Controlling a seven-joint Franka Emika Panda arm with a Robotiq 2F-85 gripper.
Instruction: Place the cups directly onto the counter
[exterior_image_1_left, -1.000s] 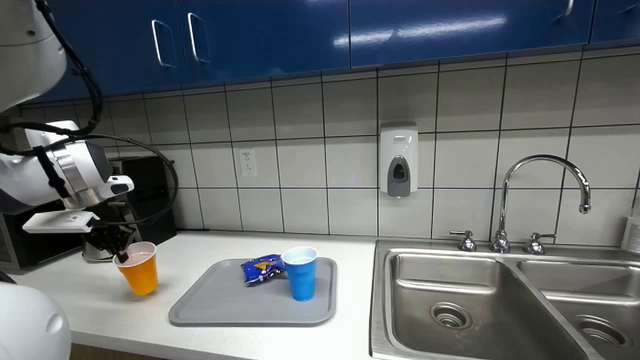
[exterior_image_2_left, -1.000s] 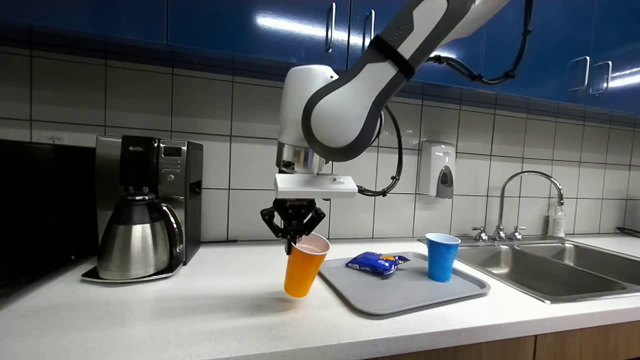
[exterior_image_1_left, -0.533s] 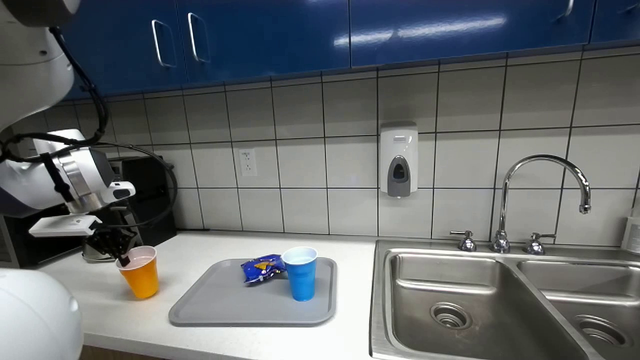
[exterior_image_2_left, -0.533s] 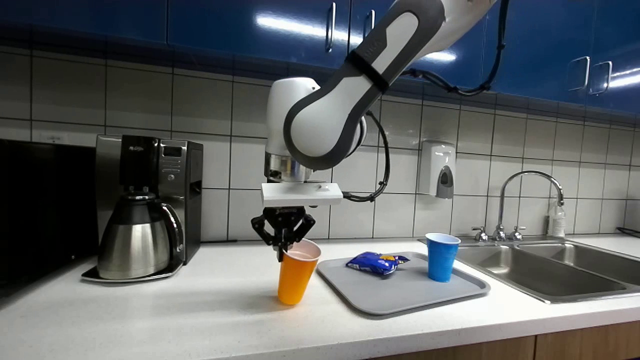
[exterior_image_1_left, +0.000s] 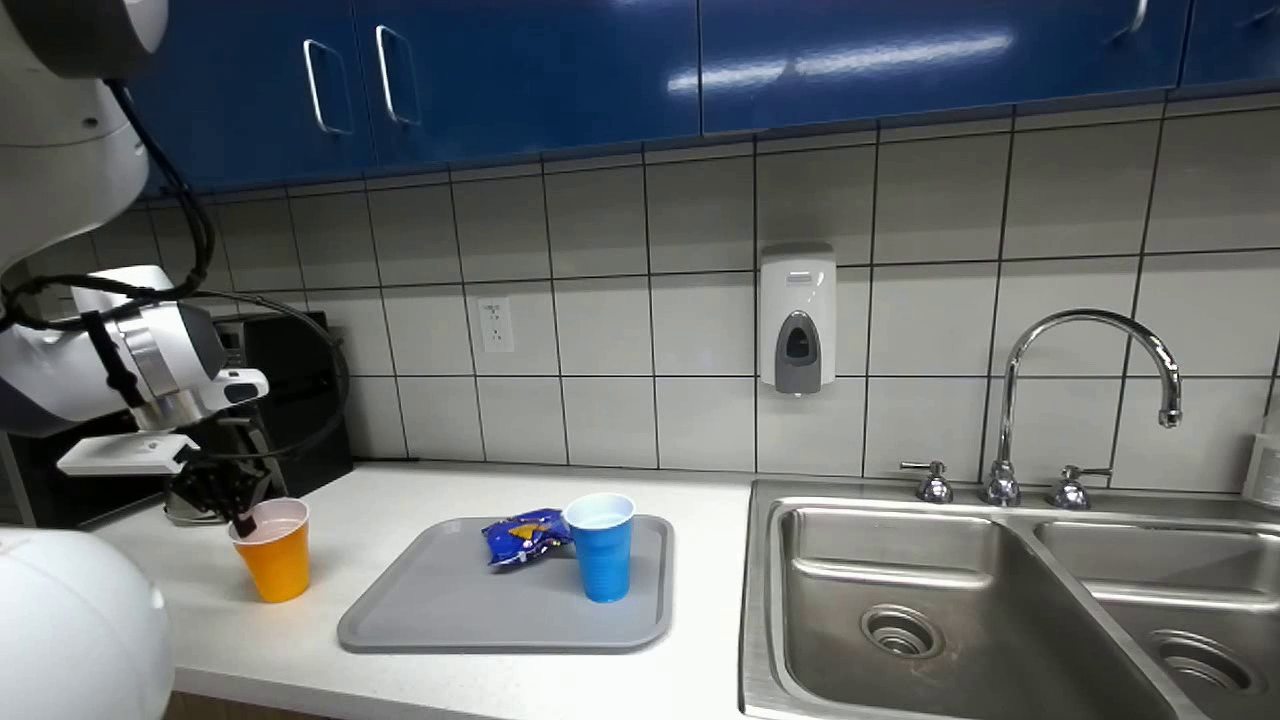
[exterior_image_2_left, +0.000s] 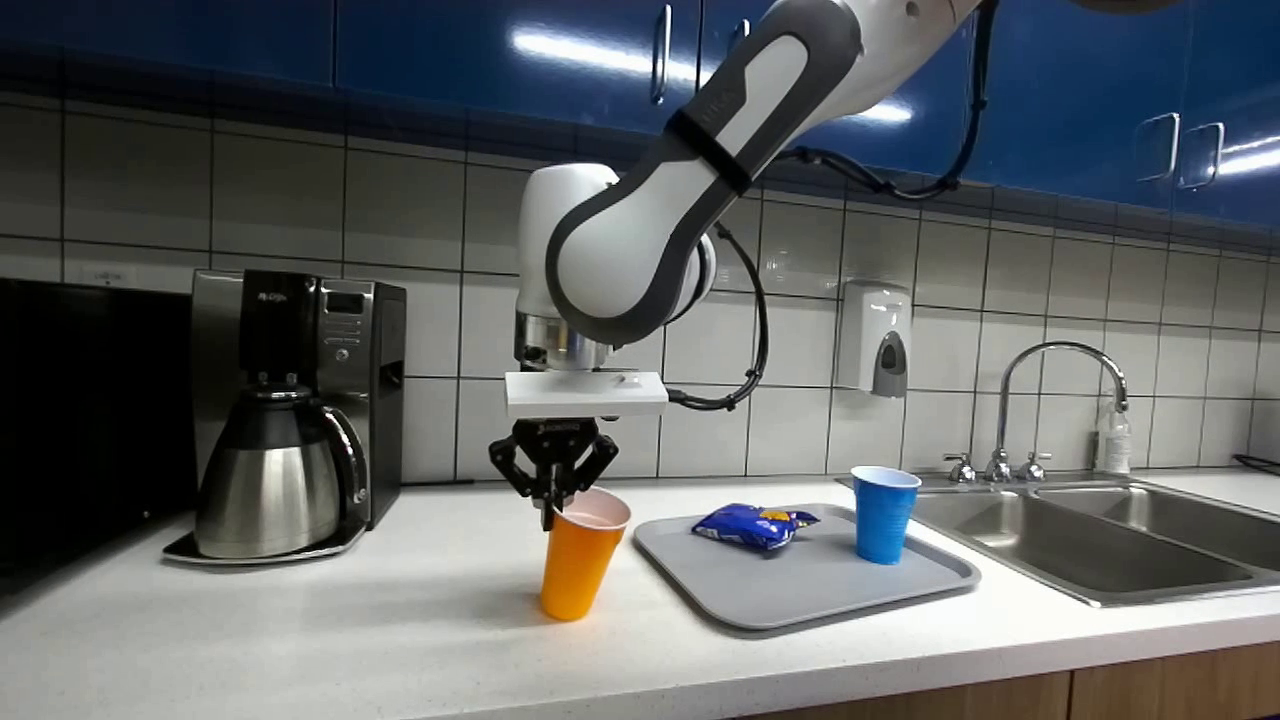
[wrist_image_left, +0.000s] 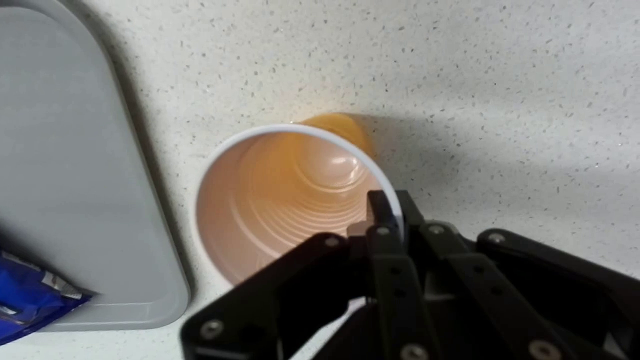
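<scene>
Nearly closed, the hand (wrist_image_left: 397, 212) has the rim of the orange cup (wrist_image_left: 280, 200) pinched at about 3 o'clock in the wrist view, one jaw inside the cup and one outside. The cup's base peeks past the rim toward 1 o'clock, the speckled white surface (wrist_image_left: 500, 65) beneath; toward 9 o'clock lies the grey tray (wrist_image_left: 85, 160), with the blue packet (wrist_image_left: 30, 300) on it at 8 o'clock, partly out of view. In an exterior view, the blue cup (exterior_image_2_left: 884, 515) stands upright on the grey tray, at 3 o'clock from the blue packet, while the coffee maker (exterior_image_2_left: 345, 385) is at 10 o'clock from the orange cup. There the orange cup tilts, its rim leaning to 1 o'clock, and its base is so close to the surface that I can't be sure whether they touch. In an exterior view, the steel sink (exterior_image_1_left: 764, 600) lies at 3 o'clock from the grey tray, with the faucet (exterior_image_1_left: 1009, 400) at its 12 o'clock edge, and the orange cup is at 9 o'clock from the tray.
</scene>
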